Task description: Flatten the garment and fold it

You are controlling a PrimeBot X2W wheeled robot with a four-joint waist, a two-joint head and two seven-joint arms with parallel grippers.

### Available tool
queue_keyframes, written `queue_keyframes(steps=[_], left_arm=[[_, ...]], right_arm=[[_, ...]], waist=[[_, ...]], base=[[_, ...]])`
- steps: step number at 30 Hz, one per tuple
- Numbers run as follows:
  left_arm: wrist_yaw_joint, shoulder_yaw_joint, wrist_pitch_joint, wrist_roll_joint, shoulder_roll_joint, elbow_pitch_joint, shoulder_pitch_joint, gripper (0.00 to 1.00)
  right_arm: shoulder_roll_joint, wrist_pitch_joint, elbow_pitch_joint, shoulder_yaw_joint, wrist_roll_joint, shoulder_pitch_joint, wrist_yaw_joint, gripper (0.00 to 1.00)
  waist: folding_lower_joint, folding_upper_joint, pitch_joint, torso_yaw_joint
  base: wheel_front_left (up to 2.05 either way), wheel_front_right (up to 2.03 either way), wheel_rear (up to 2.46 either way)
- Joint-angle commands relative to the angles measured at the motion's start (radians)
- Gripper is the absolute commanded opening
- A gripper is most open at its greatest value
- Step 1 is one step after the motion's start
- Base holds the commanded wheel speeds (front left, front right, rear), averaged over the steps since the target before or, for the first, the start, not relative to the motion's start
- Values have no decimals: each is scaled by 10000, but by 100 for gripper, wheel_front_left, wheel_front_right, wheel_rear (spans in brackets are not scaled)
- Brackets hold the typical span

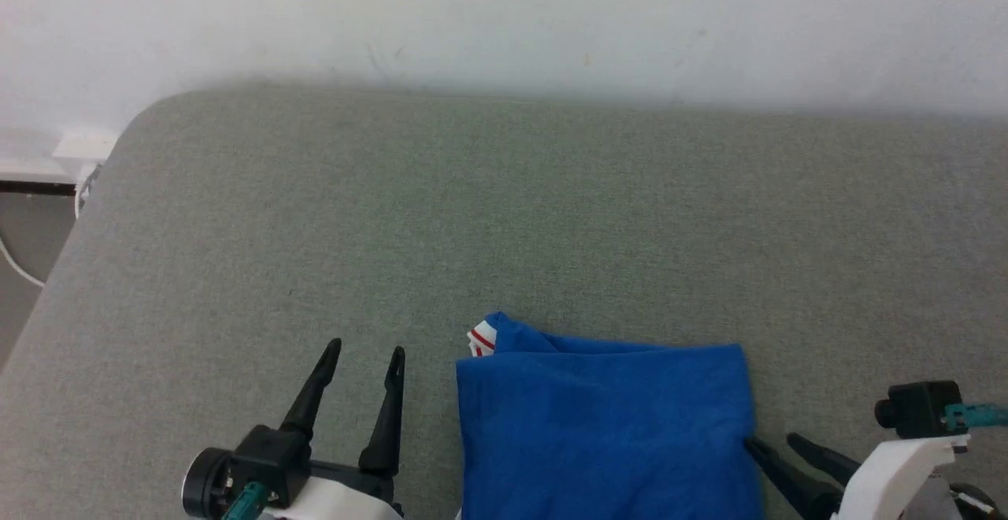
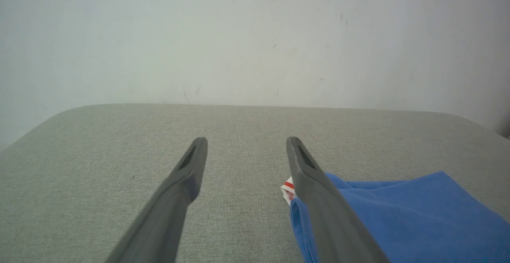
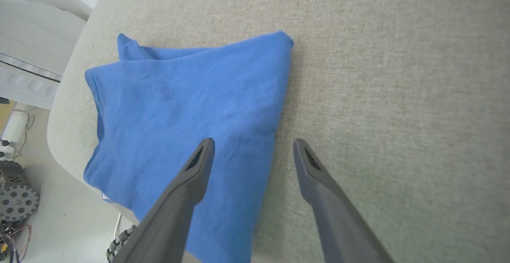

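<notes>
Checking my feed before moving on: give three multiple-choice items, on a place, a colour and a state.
1. Where does the garment lie? A) near edge, between left gripper and right gripper B) by the far wall C) left corner
2. Stripe colour on its white patch? A) green B) red C) black
3. Left gripper state? A) open, empty B) shut on garment C) shut, empty
1 A: cloth sits between both grippers. 2 B: red line shows. 3 A: fingers apart over bare grey surface.
</notes>
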Motion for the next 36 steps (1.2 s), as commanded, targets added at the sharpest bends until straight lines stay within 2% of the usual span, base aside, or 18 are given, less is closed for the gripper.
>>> queue_keyframes(steps=[1,5,8,19,20,21,22,26,30,33,36], left_arm=[[-65,-43,-47,46,-22,60,-177,100],[-65,-160,-47,71,-5,139,-340,100],[-65,-245,-47,154,46,171,-405,100],[-65,-380,-47,135,39,272,-540,100],[-65,-393,-47,135,37,283,-549,100],[-65,-413,-47,137,34,295,-558,100],[-65,-432,-47,139,32,304,-566,100],[-65,-470,-47,144,26,321,-530,100],[-65,-798,-47,208,98,331,-558,100],[-65,-891,-47,178,87,283,-558,100],[-65,-940,-47,167,70,213,-481,100]], right_arm=[[37,96,139,55,131,-279,-7,100],[188,444,830,288,394,-752,-7,100],[119,673,1475,530,83,-1015,-7,100],[751,973,3181,1600,17,-1637,-7,100],[777,949,3257,1723,54,-1690,-7,70],[780,871,3313,1823,64,-1750,-7,31],[757,770,3358,1924,53,-1807,-7,0],[499,128,3422,2259,-192,-2097,-7,0],[-70,-711,3301,2548,-1069,-2547,-7,0],[-381,-967,3155,2778,-1762,-2939,-7,0],[-873,-949,2832,3241,-2886,-3561,-7,0]], waist=[[-1,0,209,229],[-1,0,396,484],[-1,0,478,648],[-1,0,615,1007],[-1,0,613,1028],[-1,0,606,1047],[-1,0,591,1060],[-1,0,444,1013],[-1,0,287,814],[-1,0,149,472],[-1,0,98,-212]], base=[[0,0,0],[0,0,0],[0,0,0],[0,0,0],[0,0,0],[0,0,0],[0,0,0],[0,0,0],[0,0,0],[0,0,0],[0,0,0]])
